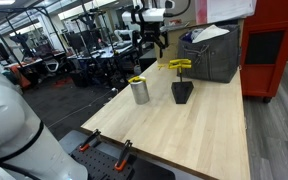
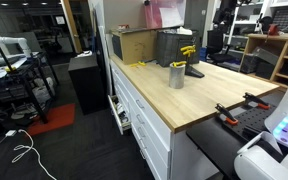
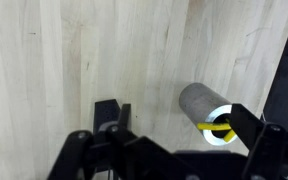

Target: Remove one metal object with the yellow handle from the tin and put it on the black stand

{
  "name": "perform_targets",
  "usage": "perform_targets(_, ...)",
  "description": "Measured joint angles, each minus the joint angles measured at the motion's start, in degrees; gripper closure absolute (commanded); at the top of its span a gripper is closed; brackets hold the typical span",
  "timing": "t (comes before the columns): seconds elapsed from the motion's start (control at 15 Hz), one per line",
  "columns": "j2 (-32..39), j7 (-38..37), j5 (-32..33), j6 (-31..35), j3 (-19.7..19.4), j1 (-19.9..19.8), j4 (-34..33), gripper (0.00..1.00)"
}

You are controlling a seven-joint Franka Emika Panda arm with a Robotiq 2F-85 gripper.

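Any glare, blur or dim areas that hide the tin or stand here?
In an exterior view the tin and black stand are clear, evenly lit; in an exterior view the tin is small and soft; in the wrist view the tin has a white-glaring rim.

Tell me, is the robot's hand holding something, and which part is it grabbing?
Nothing. The hand is open and empty above the table; two yellow-handled tools sit in the tin, untouched.

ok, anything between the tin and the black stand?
No. Bare tabletop between tin and black stand, shown in an exterior view and the wrist view.
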State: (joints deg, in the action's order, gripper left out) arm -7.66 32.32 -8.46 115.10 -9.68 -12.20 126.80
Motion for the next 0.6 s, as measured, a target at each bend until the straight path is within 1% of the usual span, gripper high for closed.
perform_targets(0.4, -0.8, -5.7, 0.1, 0.0, 0.0, 0.0, 0.4, 0.0)
perform_targets(0.6, -0.7, -6.1, 0.2, 0.0, -0.1, 0.1, 0.4, 0.0)
